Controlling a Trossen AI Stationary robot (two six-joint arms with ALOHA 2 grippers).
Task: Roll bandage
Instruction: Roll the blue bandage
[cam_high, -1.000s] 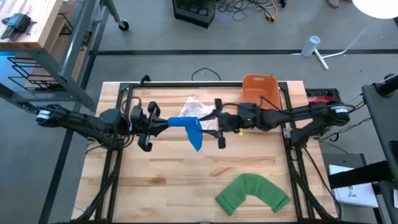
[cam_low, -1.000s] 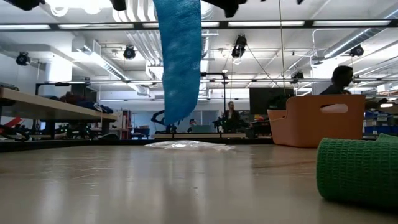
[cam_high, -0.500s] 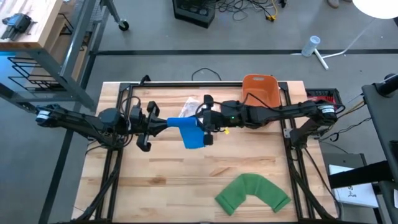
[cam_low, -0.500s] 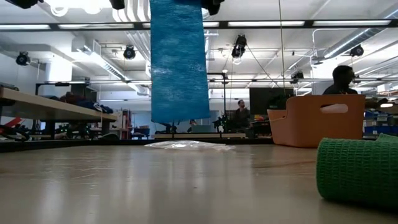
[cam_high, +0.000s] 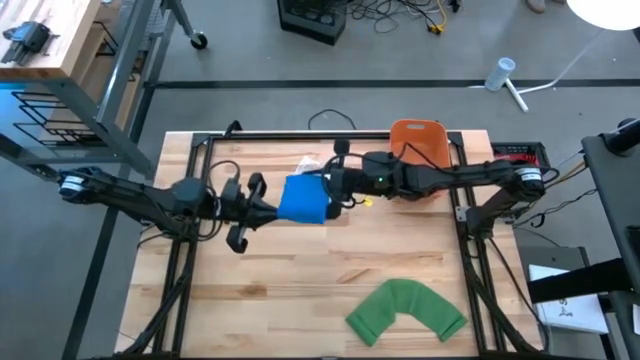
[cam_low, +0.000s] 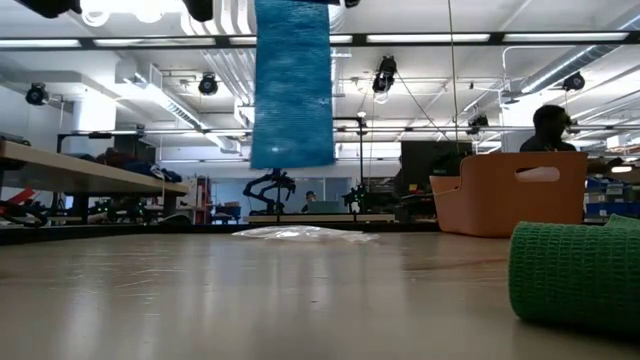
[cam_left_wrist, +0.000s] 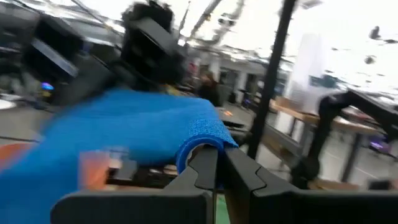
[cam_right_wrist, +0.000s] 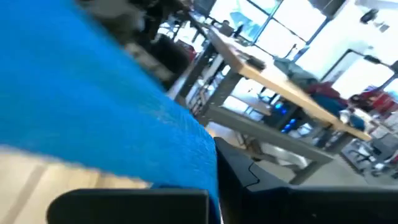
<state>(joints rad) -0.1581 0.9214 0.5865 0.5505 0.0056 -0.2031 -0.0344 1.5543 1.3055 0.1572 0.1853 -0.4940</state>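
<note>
My left gripper (cam_high: 262, 207) is clamped on one edge of the blue bandage (cam_high: 303, 199), my right gripper (cam_high: 333, 185) pinched on the opposite edge, holding it above mid-table, hanging as a knitted strip. The orange bin (cam_high: 417, 143) sits behind; contents hidden. A green ribbed bandage (cam_high: 407, 309) lies curved near the front edge.
</note>
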